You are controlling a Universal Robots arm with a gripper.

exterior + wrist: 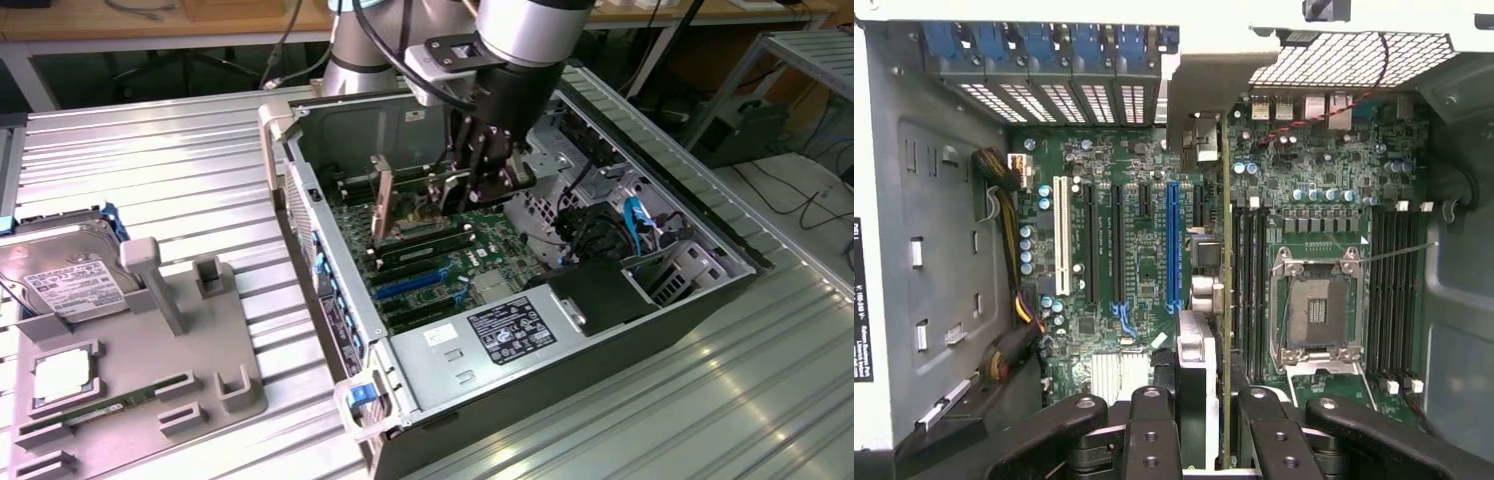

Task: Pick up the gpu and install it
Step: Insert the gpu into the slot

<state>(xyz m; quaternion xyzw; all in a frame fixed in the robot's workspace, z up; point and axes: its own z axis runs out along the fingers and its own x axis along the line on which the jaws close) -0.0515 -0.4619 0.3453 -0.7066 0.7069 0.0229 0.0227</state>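
My gripper (483,185) reaches down into the open computer case (310,215), over the motherboard (427,270). It is shut on the gpu (398,205), which stands on edge with its long side running toward the case's rear wall. In the wrist view the gpu (1196,365) shows edge-on between my two black fingers (1150,430), and my gripper (1204,425) clamps its near end. The card lies between the long blue slot (1172,240) and the memory slots (1246,290). Its silvery bracket (1199,95) is clear of the rear slot openings. The card is not seated in a slot.
The CPU socket (1316,305) lies beside the card. A power supply (521,325) and cables (627,225) fill the case's near end. On the exterior view's left a grey holder (174,370) carries a silver hard drive (60,275) and a green memory stick (114,405).
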